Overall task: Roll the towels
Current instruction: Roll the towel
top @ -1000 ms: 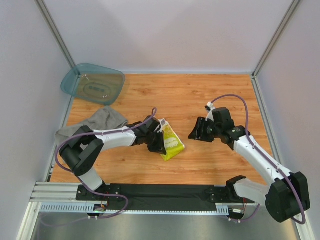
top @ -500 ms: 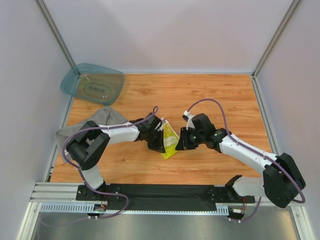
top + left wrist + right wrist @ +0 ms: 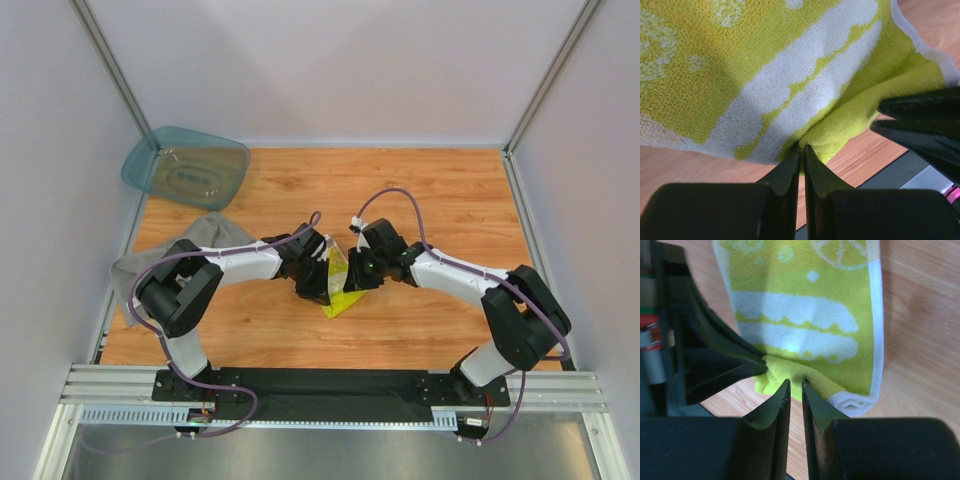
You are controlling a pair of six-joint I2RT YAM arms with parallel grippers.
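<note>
**Wood-top cell, three pale walls**

From my screen I see a wood-grain table (image 3: pixel 420 190) boxed in by plain pale walls: a back wall (image 3: pixel 330 70) beyond its far edge, a left wall (image 3: pixel 50 200) and a right wall (image 3: pixel 600 200) along its sides. Aluminium posts (image 3: pixel 105 60) rise at its far corners. A teal tub (image 3: pixel 185 167) overhangs its far left corner. A black strip (image 3: pixel 330 385) and an aluminium rail (image 3: pixel 110 385) line its near edge. The light is soft and even.

Looped terry, rough: yellow-and-white cloth (image 3: pixel 765 75). Matt cloth: grey towel (image 3: pixel 222 236). Smooth wood-grain, faint sheen: bench (image 3: pixel 430 190). Translucent glossy plastic: tub (image 3: pixel 232 166).
</note>
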